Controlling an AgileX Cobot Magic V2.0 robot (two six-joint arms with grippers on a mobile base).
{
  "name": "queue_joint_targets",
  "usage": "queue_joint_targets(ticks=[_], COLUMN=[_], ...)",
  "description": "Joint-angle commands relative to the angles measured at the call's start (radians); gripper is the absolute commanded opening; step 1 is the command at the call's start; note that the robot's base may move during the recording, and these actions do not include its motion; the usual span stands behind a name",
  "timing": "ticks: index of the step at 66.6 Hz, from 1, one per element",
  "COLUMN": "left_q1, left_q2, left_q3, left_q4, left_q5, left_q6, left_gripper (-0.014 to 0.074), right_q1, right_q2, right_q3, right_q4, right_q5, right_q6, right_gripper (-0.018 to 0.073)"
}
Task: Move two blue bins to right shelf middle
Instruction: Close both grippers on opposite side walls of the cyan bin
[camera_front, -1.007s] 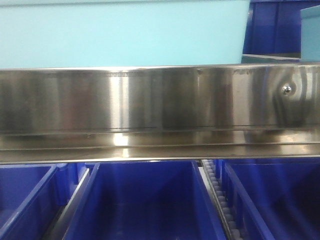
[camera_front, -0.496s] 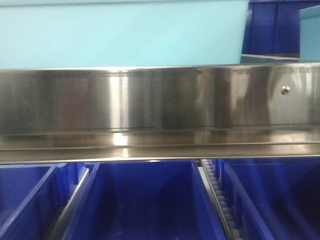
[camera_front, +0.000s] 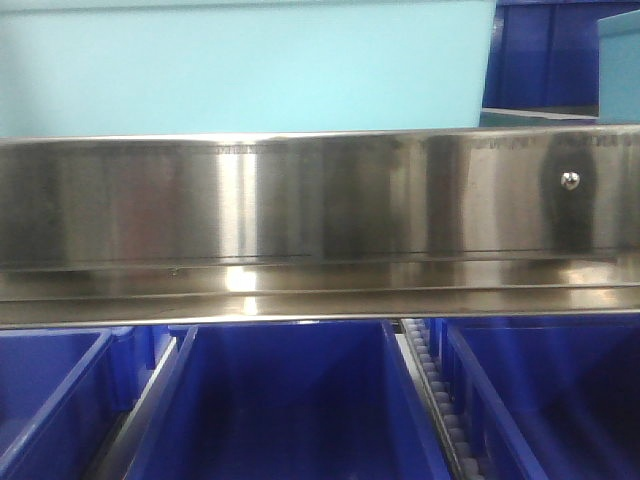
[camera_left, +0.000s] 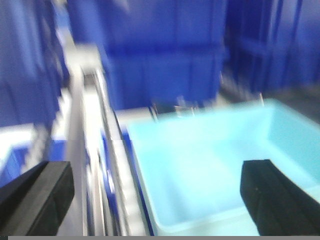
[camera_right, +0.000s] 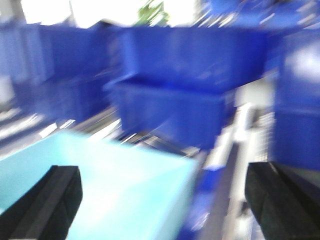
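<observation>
Left claw (camera_left: 157, 187): fingers wide apart, gripping nothing, positioned over the light-blue bin (camera_left: 210, 160). Right claw (camera_right: 162, 187): fingers wide apart, empty, above that bin's corner. The light-blue bin rests on the shelf (camera_front: 320, 200), against its steel front edge. Dark blue bins (camera_front: 290, 400) occupy the level beneath. Both wrist views are blurred.

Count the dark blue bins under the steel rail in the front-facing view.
3. The left bin is cut off by the frame, the centre bin sits in the middle, and the right bin is beside it, all beneath the steel rail. More may lie outside the frame.
</observation>
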Motion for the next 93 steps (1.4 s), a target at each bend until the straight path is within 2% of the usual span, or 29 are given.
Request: queue_joint_targets(ticks=[1, 9, 18, 24, 31, 50, 63, 82, 93], left_q1=[-0.009, -0.009, -0.009, -0.009, -0.009, -0.009, -0.009, -0.009, -0.009], left_q2=[0.094, 0.227, 0.369, 0.449, 0.534, 0.725, 0.8, 0.87, 0.892], left_q3=[-0.076, -0.208, -0.348, -0.427, -0.474, -0.481, -0.481, -0.481, -0.481], left_q4=[-0.019, -0.019, 0.023, 0.065, 0.069, 0.06, 0.06, 0.06, 0.06], left_q5=[0.101, 0.24, 0.367, 0.437, 0.492, 0.492, 0.492, 0.475, 0.469], left_q6=[-0.016, -0.028, -0.068, -0.097, -0.101, -0.103, -0.103, -0.103, -0.103], left_gripper=[0.0582, 0.058, 0.058, 0.058, 0.058, 0.058, 0.058, 0.0527, 0.0524], right_q1=[0.044, 0.058, 0.058, 0.058, 0.056, 0.046, -0.004, -0.01, -0.01], right_q2=[0.101, 0.276, 0.445, 0.524, 0.597, 0.773, 0.839, 0.887, 0.914], right_q3=[-0.104, -0.313, -0.513, -0.587, -0.625, -0.631, -0.631, -0.631, -0.631], right_q4=[0.001, -0.01, -0.191, -0.242, -0.242, -0.227, -0.161, -0.154, -0.154], right_q5=[0.107, 0.347, 0.604, 0.681, 0.702, 0.714, 0.68, 0.646, 0.632], right_q6=[-0.007, 0.056, 0.255, 0.289, 0.301, 0.337, 0.341, 0.341, 0.341], right_gripper=[0.0559, 0.0559, 0.0559, 0.0559, 0.0559, 0.0559, 0.0559, 0.0559, 0.0559])
